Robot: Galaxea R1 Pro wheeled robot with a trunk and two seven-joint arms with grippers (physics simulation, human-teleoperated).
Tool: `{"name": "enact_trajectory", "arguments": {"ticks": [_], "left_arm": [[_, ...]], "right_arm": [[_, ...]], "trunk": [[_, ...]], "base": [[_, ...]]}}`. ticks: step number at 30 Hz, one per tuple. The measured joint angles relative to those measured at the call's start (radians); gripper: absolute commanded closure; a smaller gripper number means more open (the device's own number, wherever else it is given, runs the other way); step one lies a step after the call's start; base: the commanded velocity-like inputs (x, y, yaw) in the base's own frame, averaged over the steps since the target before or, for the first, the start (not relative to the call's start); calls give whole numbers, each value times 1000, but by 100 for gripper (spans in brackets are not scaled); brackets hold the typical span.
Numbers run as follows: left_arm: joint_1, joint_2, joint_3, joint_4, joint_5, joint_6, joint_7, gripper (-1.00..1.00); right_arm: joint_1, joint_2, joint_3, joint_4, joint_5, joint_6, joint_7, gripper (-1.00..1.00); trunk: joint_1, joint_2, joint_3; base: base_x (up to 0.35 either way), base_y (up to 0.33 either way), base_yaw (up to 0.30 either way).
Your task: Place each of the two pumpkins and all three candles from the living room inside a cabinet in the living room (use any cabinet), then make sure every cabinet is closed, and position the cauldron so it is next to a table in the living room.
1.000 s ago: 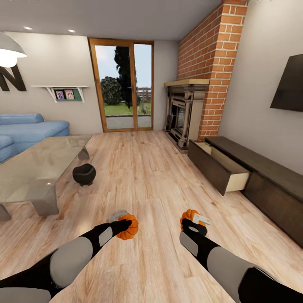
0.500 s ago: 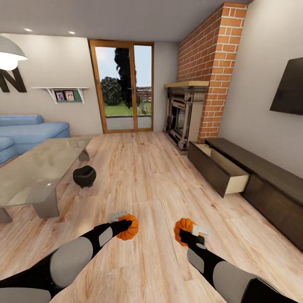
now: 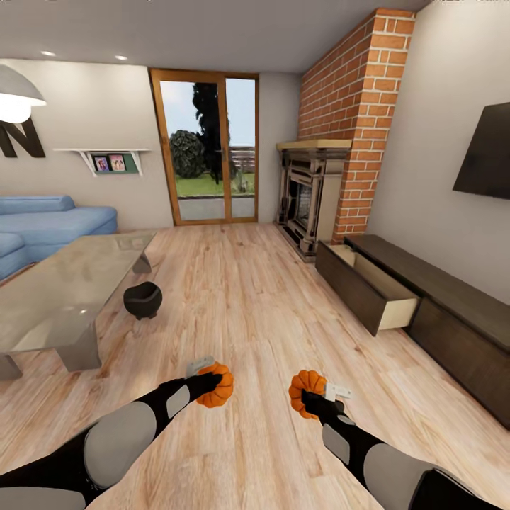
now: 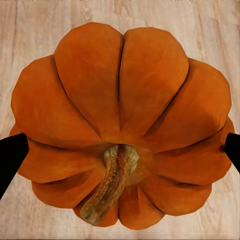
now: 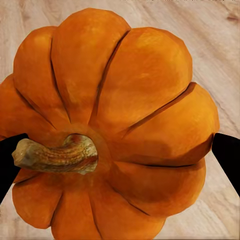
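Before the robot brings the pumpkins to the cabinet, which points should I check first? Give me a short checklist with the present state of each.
1. Left gripper holds a bright-orange ribbed pumpkin: ok.
2. Right gripper holds the second orange pumpkin: ok.
3. Drawer of the long dark-brown wood cabinet is pulled open: ok.
4. Light wood plank floor between robot and drawer is free: ok.
5. Round black cauldron stands beside the glass-topped table: ok.
6. Candles already inside the drawer: cannot tell.
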Motion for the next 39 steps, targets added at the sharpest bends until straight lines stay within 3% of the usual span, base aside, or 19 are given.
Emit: {"name": "enact_trajectory", "arguments": {"ticks": [15, 20, 24, 25, 28, 39], "left_arm": [[3, 6, -1, 0, 0, -4, 0, 100], [3, 38, -5, -1, 0, -4, 1, 100], [3, 48, 0, 0, 1, -5, 1, 100], [3, 49, 0, 0, 2, -5, 2, 100], [3, 48, 0, 0, 2, -5, 2, 100], [3, 46, 0, 0, 1, -5, 2, 100]], "right_arm": [[14, 4, 0, 3, 1, -21, 2, 100], [19, 5, 0, 4, 0, -44, 3, 100], [24, 15, 4, 7, -1, -46, 3, 100], [28, 32, 7, 27, -6, -46, 4, 100], [29, 46, 1, 35, 1, -50, 4, 100], [38, 50, 0, 40, 0, -56, 4, 100]], "trunk": [[-58, 105, 47], [-77, 140, 63], [-92, 168, 75], [-96, 175, 78], [-107, 196, 88], [-150, 273, 122]], "base": [[0, 0, 0], [0, 0, 0], [0, 0, 0], [0, 0, 0], [0, 0, 0], [0, 0, 0]]}}
